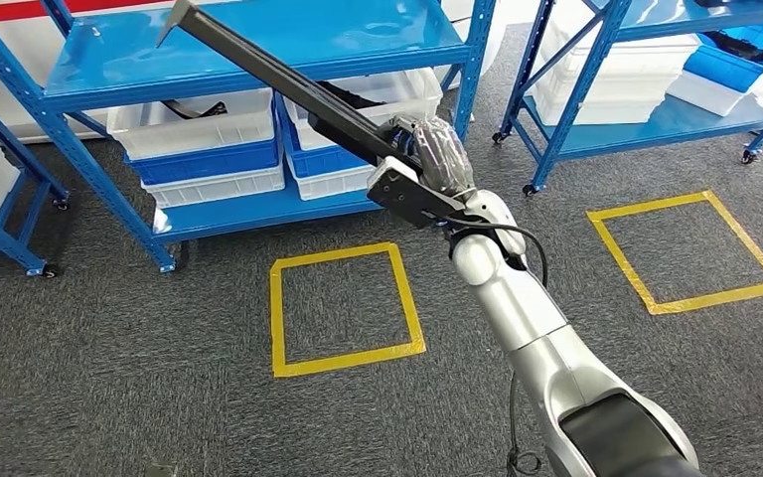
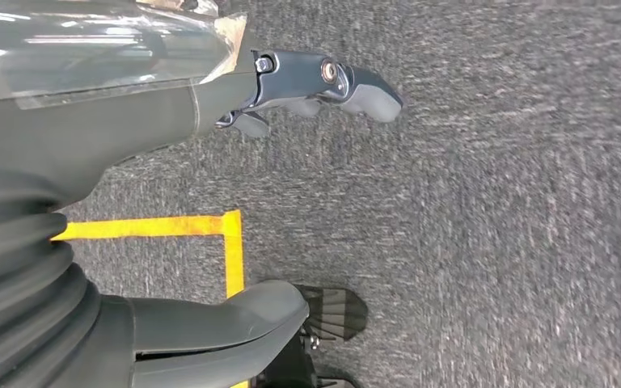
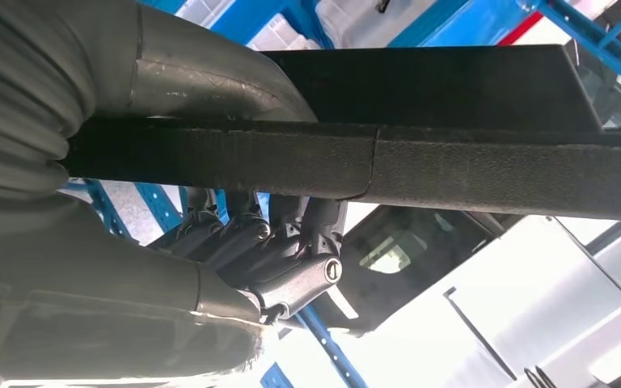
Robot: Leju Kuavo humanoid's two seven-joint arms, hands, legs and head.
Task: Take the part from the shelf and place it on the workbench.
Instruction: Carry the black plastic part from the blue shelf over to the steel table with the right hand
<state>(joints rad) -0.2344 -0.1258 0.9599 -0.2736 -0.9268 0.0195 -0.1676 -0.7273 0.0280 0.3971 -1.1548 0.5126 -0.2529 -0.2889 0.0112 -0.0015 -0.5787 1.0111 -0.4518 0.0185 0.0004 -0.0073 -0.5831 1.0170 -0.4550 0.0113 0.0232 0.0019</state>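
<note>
Shelving in blue steel (image 1: 258, 60) serves as the landmark in the head view: the right hand (image 1: 437, 164) is raised in front of its lower tiers, wrapped around one end of a long black part (image 1: 278, 75) that slants up and away until its far tip lies over the blue top deck of the shelf. White and blue bins (image 1: 209, 149) sit on the tiers behind the part, and a yellow tape square (image 1: 343, 308) marks the grey carpet just in front of the shelf; no table is visible. In the left wrist view the left hand (image 2: 210, 202) hangs over the carpet beside a corner of yellow tape (image 2: 230, 234), its fingers (image 2: 348, 81) apart and holding nothing. In the right wrist view the part (image 3: 453, 129) crosses the picture as a straight, flat-sided bar with a rough textured face, the thumb over one side and the dark fingers (image 3: 283, 250) curled tight under the other, shelf frame and bins behind. The part looks rigid and not fragile, though held at one end its long overhang probably levers against the grip; a hold nearer the middle would likely steady it, and the free tip needs room to swing clear of the shelf posts.
</note>
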